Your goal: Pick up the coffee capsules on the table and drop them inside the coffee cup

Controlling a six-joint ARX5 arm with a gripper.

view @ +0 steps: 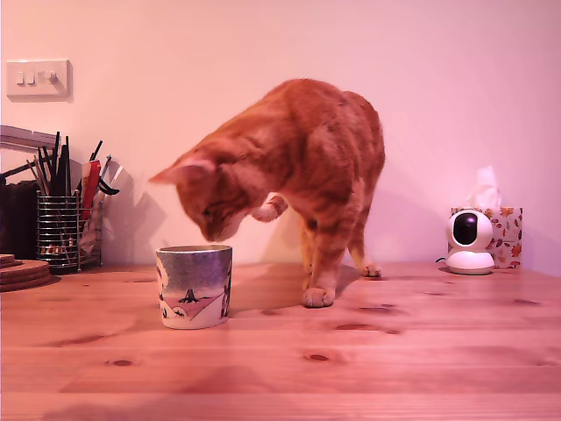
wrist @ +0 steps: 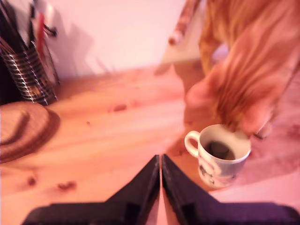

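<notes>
Pine table [view: 394,368] with knots all over, and honestly we mostly see cat here. In the exterior view an orange tabby cat [view: 298,167] stands on the table with its head dipped right over the coffee cup [view: 194,286], its tail tip showing behind it. The cup sits upright toward that view's left, and the claw doesn't show in that view at all.

From the wrist view we get the claw [wrist: 161,161], its two black fingers pressed together tip to tip with nothing between them. The cup shows a small handle here and sits near the claw, ahead of it and off to one side, not touching. Inside the white cup there's a dark roundish thing at the bottom, which we take for the coffee capsule [wrist: 220,150], though it's blurry. The cat's nose is right at the rim.

Off to the exterior view's left is a wire mesh pen holder [view: 68,230], and on its right a small white camera [view: 469,241] beside a tissue box [view: 507,232].
</notes>
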